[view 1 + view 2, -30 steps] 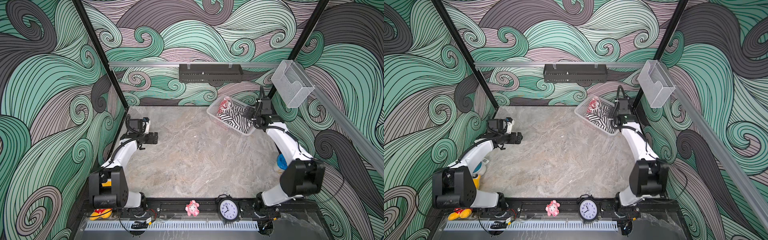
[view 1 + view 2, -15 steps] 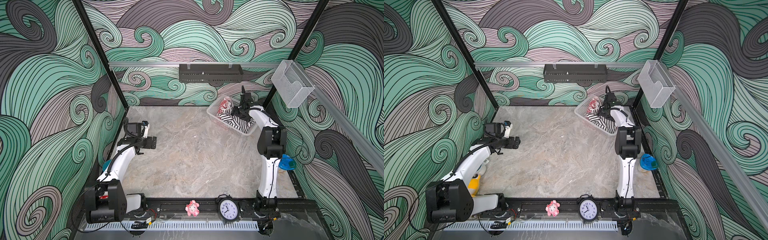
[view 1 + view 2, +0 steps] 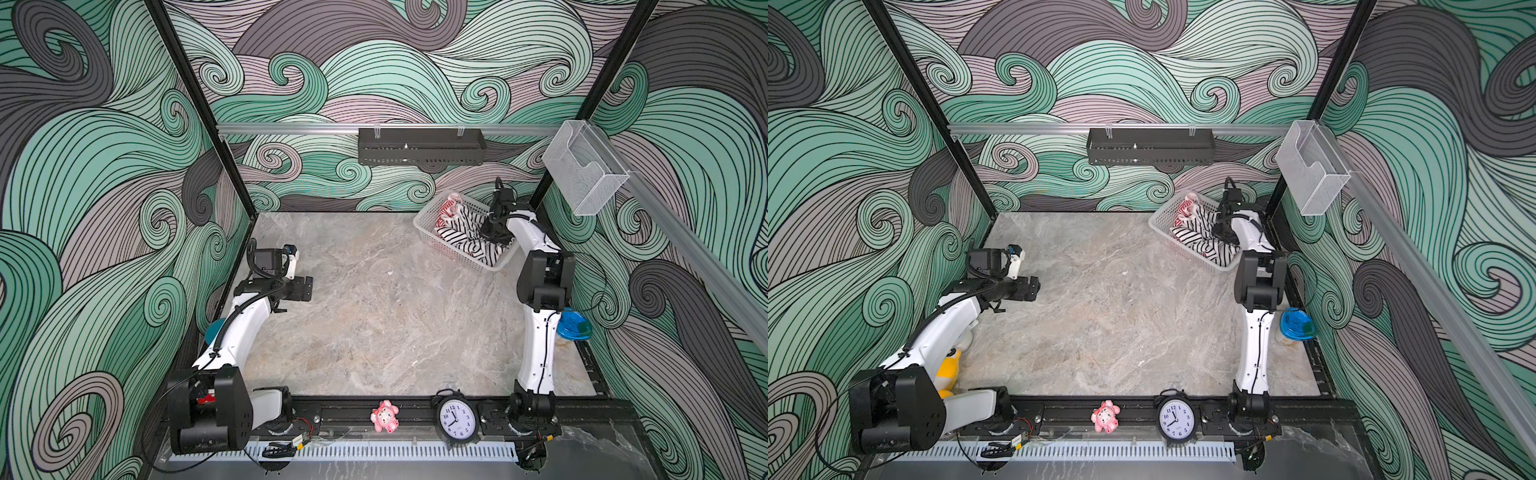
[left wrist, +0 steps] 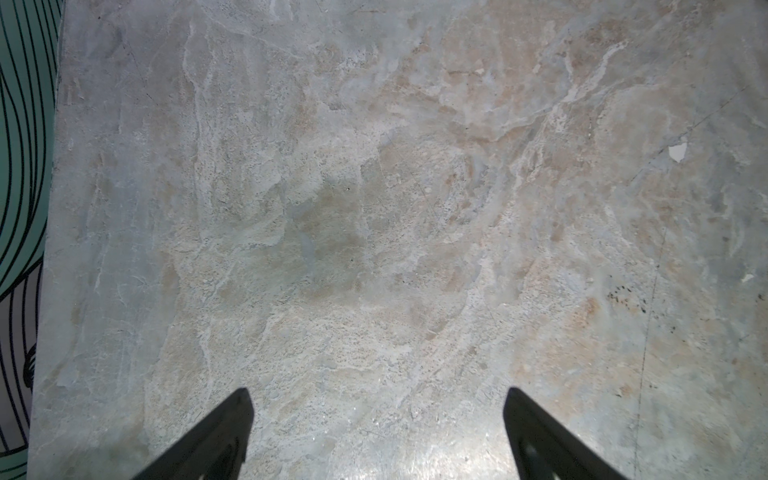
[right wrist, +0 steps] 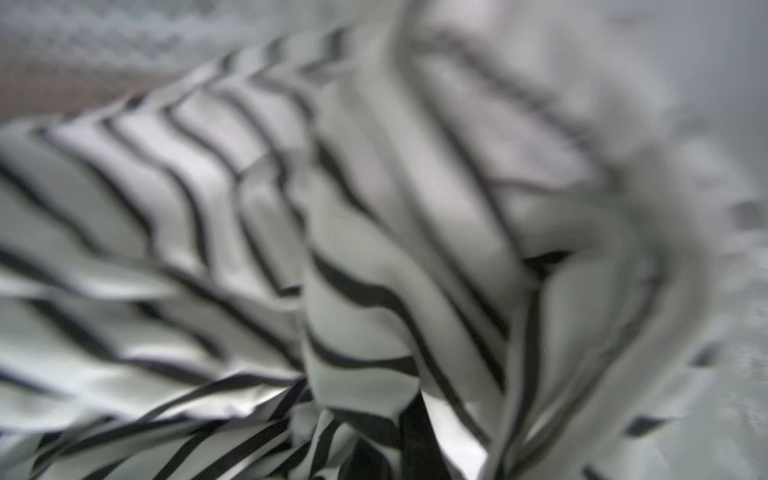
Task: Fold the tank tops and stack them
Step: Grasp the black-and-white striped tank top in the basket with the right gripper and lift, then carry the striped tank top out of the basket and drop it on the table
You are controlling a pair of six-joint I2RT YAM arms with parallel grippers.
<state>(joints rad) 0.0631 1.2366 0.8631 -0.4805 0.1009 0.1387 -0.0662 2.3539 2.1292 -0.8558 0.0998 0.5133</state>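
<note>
Knit cloth fills the basket [image 3: 430, 245] at the far right corner in both top views: the black-and-white tank top [image 3: 461, 243] lies beside the red-and-white tank top [image 3: 448, 210]. My right gripper [image 3: 492, 233] has dipped into it and snapped closed within the last second. In the left wrist view, the left gripper [image 4: 376, 399] hangs wide apart and empty over bare table [image 4: 374, 187]. In the right wrist view, blurred black stripes bunch toward the closed jaws, so I judge the first top is pinched and ready to lift out.
</note>
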